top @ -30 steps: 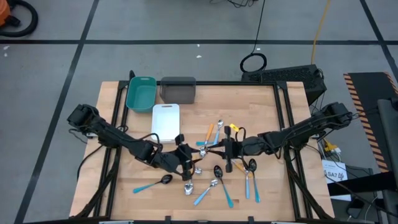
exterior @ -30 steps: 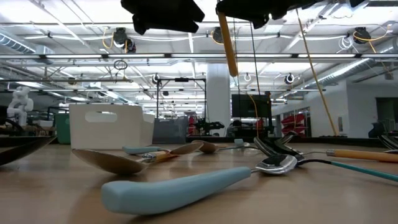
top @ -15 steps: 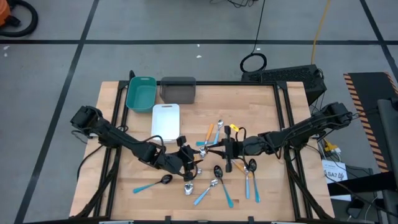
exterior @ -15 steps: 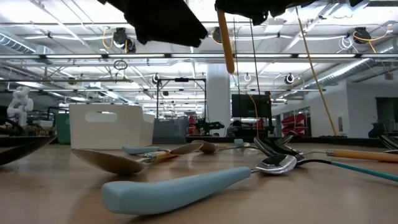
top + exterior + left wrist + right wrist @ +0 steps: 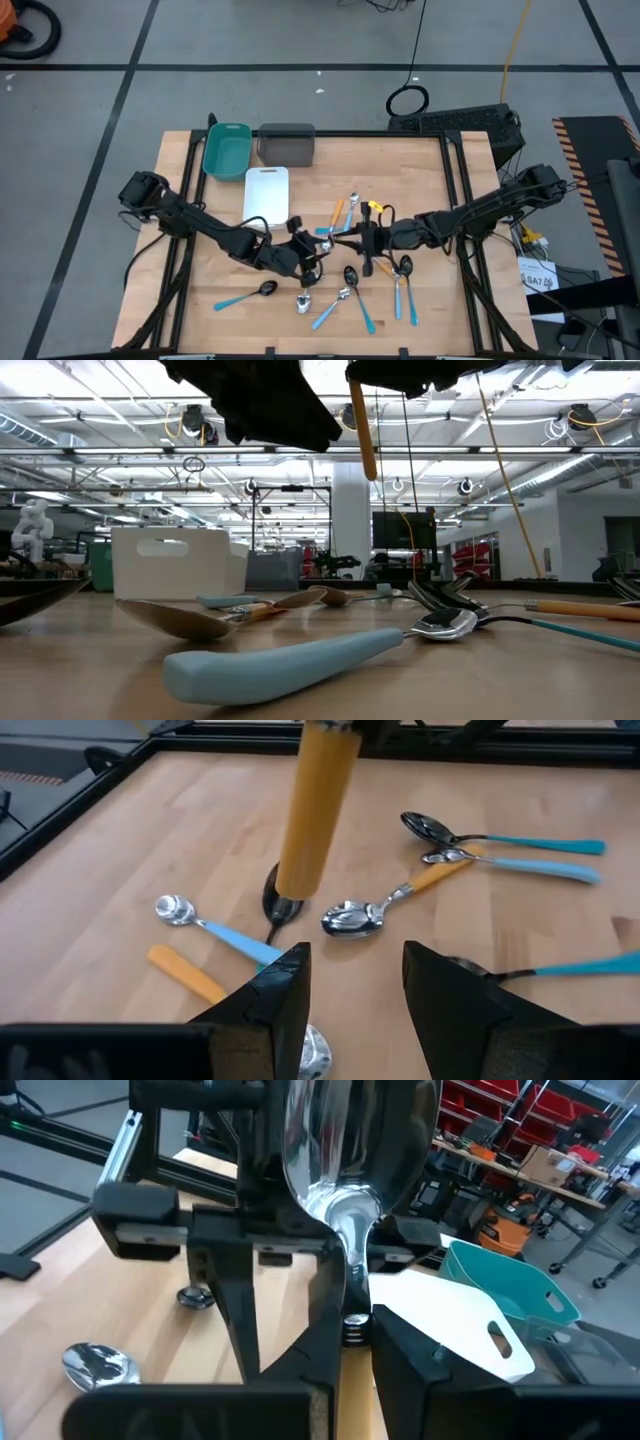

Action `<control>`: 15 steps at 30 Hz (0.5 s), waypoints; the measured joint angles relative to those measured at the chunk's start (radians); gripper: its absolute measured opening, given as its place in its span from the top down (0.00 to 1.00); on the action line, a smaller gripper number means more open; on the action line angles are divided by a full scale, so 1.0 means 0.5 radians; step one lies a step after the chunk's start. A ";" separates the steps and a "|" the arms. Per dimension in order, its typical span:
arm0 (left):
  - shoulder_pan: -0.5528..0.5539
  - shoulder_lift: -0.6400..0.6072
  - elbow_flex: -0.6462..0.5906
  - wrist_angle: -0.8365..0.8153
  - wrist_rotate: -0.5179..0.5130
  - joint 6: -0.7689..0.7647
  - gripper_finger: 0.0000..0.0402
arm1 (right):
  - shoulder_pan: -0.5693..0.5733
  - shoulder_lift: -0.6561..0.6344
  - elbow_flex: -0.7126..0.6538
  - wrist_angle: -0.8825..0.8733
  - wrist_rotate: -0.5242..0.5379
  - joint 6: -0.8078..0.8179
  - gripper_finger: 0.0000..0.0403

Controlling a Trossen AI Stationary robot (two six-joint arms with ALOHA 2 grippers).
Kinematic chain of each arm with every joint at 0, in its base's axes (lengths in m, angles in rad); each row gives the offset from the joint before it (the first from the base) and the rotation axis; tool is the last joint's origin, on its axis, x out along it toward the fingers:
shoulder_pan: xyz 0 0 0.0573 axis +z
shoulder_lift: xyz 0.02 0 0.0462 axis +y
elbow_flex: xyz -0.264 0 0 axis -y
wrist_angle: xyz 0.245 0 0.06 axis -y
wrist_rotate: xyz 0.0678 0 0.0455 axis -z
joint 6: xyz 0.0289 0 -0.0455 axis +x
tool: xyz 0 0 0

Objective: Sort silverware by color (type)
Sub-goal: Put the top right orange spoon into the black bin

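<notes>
You were barely into the sort. None of the trays showed any spoon in it: the teal tray (image 5: 226, 148), the grey tray (image 5: 287, 144) and the white tray (image 5: 267, 193) sat together at the far left of the table (image 5: 430, 170), and from above they looked bare. Nearly all the spoons (image 5: 352, 290) lay loose, orange and blue handles mixed, in a scatter at the middle and near edge of the table, with one blue spoon (image 5: 245, 295) apart to the left.

Your right gripper (image 5: 345, 1350) was pinching one orange spoon (image 5: 340, 1200) by its handle, bowl up, held in the air over the scatter. The left wrist view showed that handle hanging down just ahead of the left fingers. Your left gripper (image 5: 355, 980) hovered close beside it with its fingers spread and nothing between them, so the two grippers stood nearly nose to nose over the pile.

In my judgement that closeness was the main obstacle: the left arm lay between the held spoon and the trays, and several spoons overlapped, which would make single picks awkward.
</notes>
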 joint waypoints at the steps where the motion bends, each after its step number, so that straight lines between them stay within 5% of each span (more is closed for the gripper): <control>1: -0.001 -0.013 0.002 -0.027 -0.003 -0.002 0.60 | -0.006 0.000 0.000 -0.003 0.001 -0.001 0.91; 15: -0.059 -0.199 0.006 -0.986 -0.174 -0.367 0.60 | -0.329 0.000 -0.001 -0.071 -0.004 -0.127 0.91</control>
